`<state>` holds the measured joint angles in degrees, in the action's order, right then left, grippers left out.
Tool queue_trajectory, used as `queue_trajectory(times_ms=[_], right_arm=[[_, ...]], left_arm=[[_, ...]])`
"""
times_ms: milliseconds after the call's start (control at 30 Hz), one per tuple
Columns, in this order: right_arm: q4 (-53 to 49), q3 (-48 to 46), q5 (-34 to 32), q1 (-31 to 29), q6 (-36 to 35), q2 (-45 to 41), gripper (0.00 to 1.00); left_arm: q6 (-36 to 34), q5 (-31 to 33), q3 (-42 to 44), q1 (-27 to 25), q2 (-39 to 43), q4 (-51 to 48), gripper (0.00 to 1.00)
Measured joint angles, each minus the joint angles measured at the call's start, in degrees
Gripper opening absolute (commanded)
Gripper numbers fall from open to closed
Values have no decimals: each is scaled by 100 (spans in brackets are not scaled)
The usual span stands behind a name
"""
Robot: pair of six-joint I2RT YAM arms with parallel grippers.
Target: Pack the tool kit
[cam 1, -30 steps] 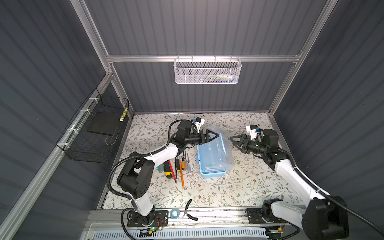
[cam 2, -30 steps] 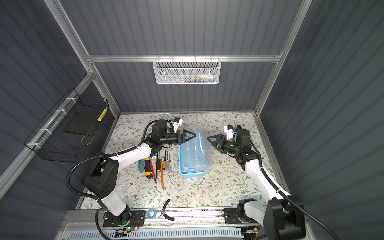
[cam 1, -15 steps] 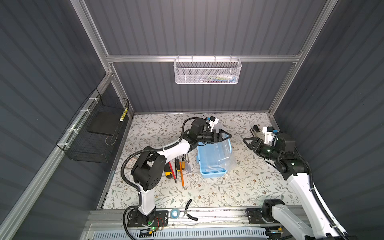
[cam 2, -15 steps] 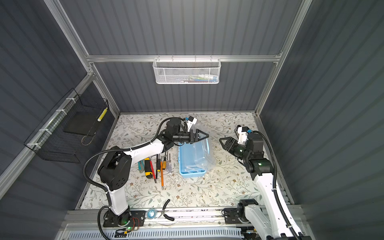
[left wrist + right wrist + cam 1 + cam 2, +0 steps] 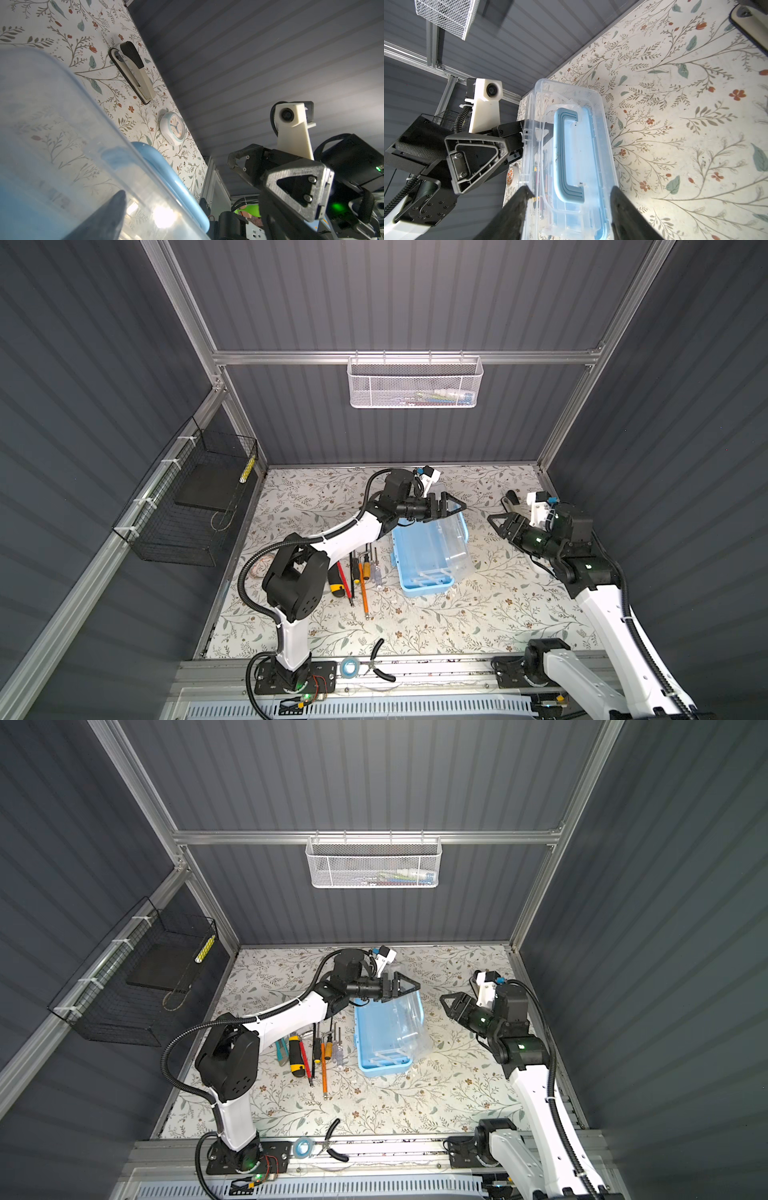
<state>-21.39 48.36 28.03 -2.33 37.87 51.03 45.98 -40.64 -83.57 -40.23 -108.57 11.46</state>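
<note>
Right at the left gripper's fingertips is the tool box. Its blue base sits flat on the floral table and the clear lid is raised at a tilt. That gripper's jaws are spread wide and aren't clamped on anything. From the right wrist view, one of its fingers shows through the plastic on the lid's inner side, can't tell if it's actually touching.

The lid's outer face, with the blue handle, is turned toward the right gripper. That one hangs well apart from the box, jaws partway apart, nothing between them.

Under the left gripper's forearm, just beside the box, there's a row of screwdrivers and a yellow-and-black handled tool lying on the table, none of them in the box. Just past the right gripper are a stapler and a little clock. Down by the left arm's base, pliers and a tape roll sit on the rail
</note>
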Motion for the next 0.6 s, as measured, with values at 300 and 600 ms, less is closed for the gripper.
queue_trajectory(times_ms=[300, 600], right_arm=[[-26, 2, -48, 0, -44, -37, 63], [-142, 33, -144, 0, -90, -52, 63]], left_arm=[[-44, -9, -798, -59, -483, -186, 99], [-431, 17, -1054, -61, -627, -640, 99]])
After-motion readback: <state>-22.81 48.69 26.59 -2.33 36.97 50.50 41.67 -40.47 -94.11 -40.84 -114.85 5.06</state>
